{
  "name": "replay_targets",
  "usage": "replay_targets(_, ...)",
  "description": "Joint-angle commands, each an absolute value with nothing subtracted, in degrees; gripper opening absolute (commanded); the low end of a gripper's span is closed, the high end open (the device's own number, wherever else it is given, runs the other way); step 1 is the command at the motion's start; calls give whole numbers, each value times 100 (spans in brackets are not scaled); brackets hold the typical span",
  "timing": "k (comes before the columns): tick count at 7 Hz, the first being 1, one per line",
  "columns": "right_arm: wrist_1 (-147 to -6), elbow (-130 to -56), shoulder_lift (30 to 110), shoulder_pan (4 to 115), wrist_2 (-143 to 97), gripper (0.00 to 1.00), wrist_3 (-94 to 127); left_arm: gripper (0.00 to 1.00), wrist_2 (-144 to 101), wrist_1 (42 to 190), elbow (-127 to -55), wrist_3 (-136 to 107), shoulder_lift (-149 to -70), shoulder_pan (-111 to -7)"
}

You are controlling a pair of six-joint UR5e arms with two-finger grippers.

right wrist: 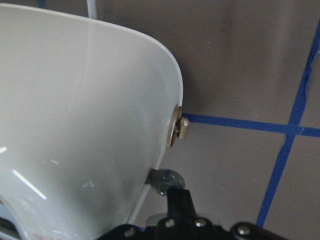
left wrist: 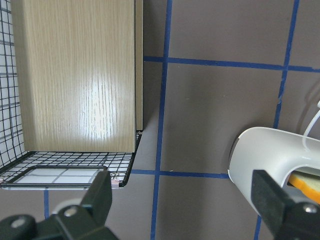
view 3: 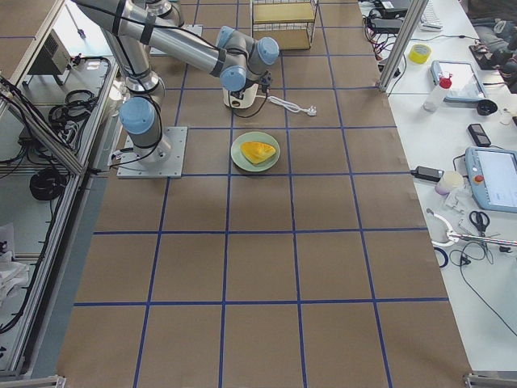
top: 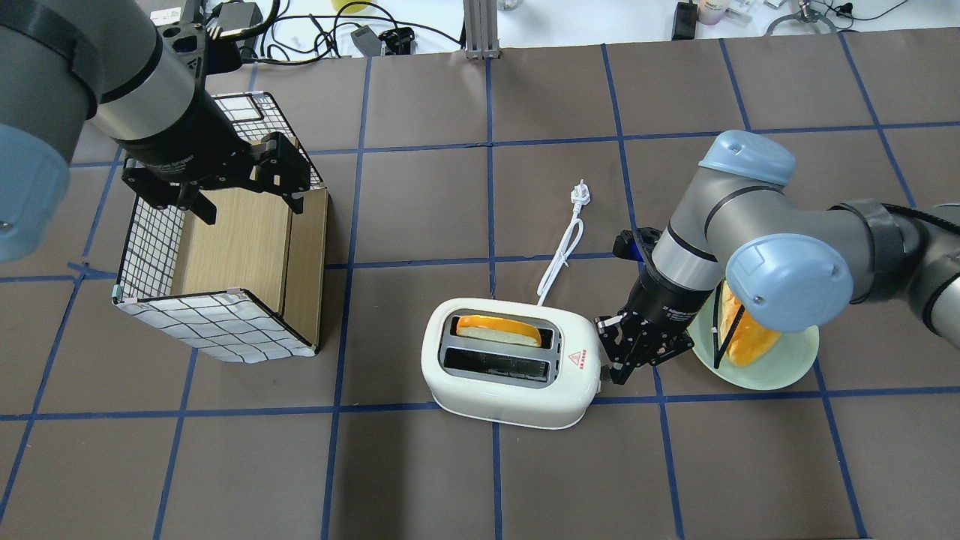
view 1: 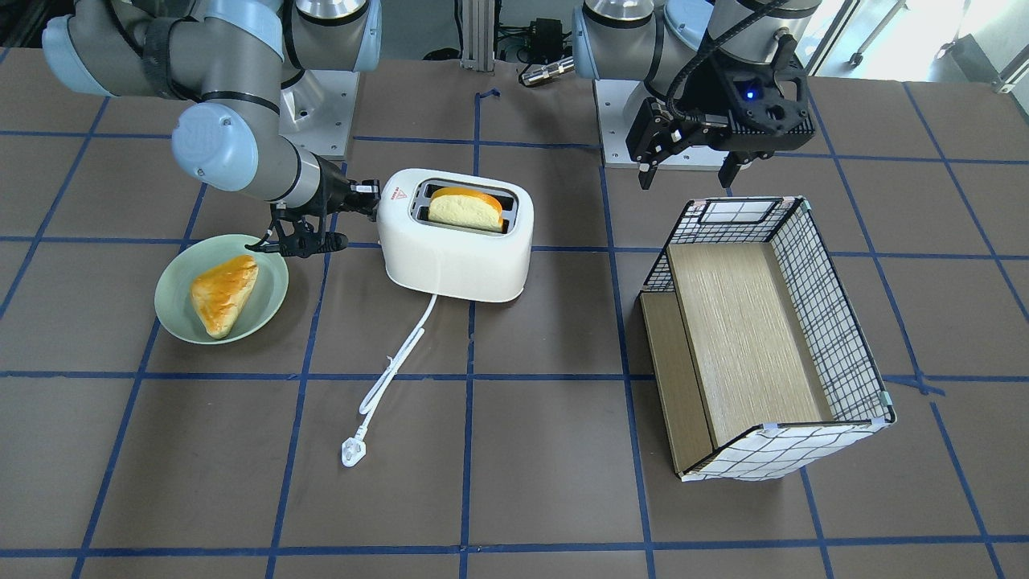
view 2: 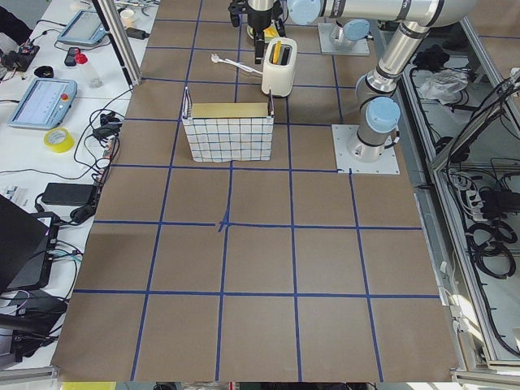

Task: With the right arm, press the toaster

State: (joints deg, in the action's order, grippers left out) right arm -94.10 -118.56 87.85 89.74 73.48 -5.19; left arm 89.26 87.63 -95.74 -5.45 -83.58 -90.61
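Observation:
The white toaster stands mid-table and also shows in the overhead view. A yellow bread slice sticks up from one slot; the other slot is empty. My right gripper is shut, with its tip against the toaster's end wall. In the right wrist view the fingertip touches a grey lever piece just below a beige-grey knob. My left gripper is open and empty above the basket's near edge.
A wire-and-wood basket lies on its side to the robot's left. A green plate holding a bread piece sits beside the right gripper. The white cord and plug trail from the toaster toward the far side.

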Motion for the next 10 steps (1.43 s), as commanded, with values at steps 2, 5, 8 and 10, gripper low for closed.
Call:
replay_targets(2,-9404,-11752,8841,8974,7391,0,-431,100,8930,8763,-9571,-545,-8358,-9062)
replay_targets(5,-9281,-11444,9025,8956,7418,80,-422,100,8930,8763,-9580,-545,-8358,-9062)
replay_targets(8,-8487,-10605,9211,8912,8119,100,-422,100,8930,8763,-9580,-545,-8358,-9062)
replay_targets(10,-7667,-9401,9211,8895,8768,100,-431,100,8930,8763,-9571,-545,-8358,-9062)
